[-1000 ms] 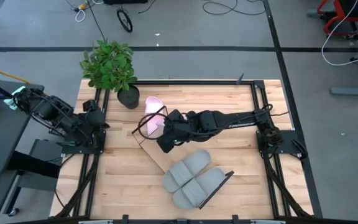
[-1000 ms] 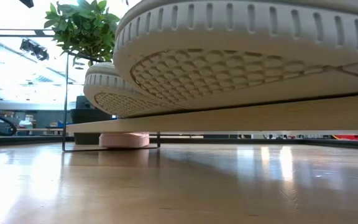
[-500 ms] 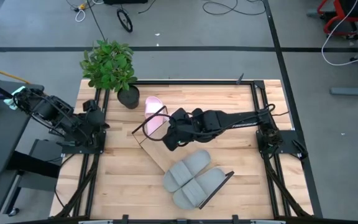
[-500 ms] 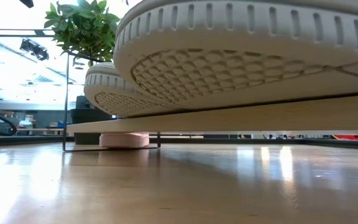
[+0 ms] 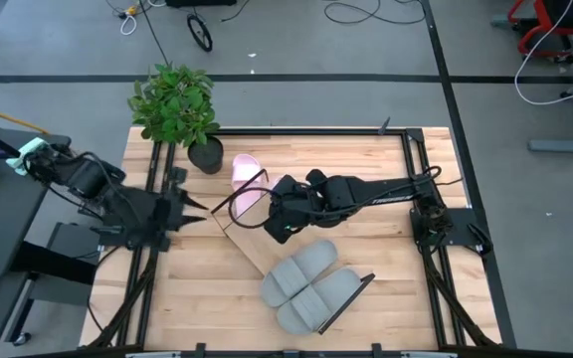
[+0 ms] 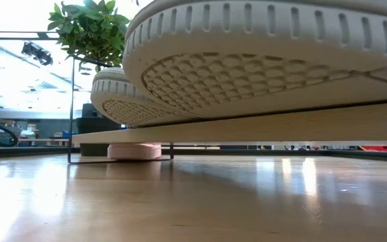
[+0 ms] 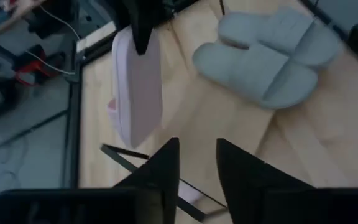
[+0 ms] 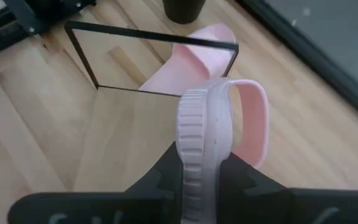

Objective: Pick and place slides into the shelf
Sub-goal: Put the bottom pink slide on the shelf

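The right gripper clamps its jaws on a pink slide held edge-up over the shelf beside the grey pair, apparently for placing; the left gripper moves in, jaws narrowly parted.

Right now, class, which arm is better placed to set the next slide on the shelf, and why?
The right arm. Its end effector is shut on a pink slide over the shelf. The left end effector is open, empty and moving in from the table's left edge.

I saw matt soft-foam grey slides, ribbed-edged pink slide, light-wood shelf with thin black wire frame, glossy wooden tabletop
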Action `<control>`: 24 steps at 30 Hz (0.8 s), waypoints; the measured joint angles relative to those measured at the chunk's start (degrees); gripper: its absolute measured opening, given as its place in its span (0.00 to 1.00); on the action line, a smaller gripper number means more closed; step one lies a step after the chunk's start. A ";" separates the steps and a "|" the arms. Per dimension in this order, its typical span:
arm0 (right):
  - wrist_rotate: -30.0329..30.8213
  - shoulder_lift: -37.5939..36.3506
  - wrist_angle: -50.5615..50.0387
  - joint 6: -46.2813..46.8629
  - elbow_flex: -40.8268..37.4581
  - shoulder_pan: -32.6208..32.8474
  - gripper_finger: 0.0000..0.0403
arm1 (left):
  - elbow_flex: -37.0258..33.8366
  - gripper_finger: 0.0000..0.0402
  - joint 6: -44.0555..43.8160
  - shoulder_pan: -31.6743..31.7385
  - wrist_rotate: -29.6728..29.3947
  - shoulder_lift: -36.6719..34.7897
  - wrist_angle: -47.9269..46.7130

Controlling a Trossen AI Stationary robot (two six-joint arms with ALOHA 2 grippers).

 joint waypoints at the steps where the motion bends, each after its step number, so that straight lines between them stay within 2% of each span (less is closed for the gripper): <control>1: 0.47 0.00 0.06 -0.86 -0.01 0.19 0.14 | 0.00 0.30 1.80 0.58 0.09 0.89 0.57; 7: -0.31 0.00 0.05 -1.79 0.01 0.62 0.14 | -0.02 0.42 11.14 5.60 2.56 7.48 4.40; 14: -0.79 -0.02 0.03 -2.05 0.01 1.42 0.14 | -0.04 0.54 19.71 11.57 2.73 15.21 15.31; 19: -1.03 -0.02 0.17 -2.75 0.01 2.15 0.14 | -0.04 0.59 22.27 14.74 2.84 18.76 23.25; 24: -1.01 -0.02 3.42 -4.27 0.01 2.13 0.14 | -0.03 0.61 22.45 16.55 7.16 20.88 26.09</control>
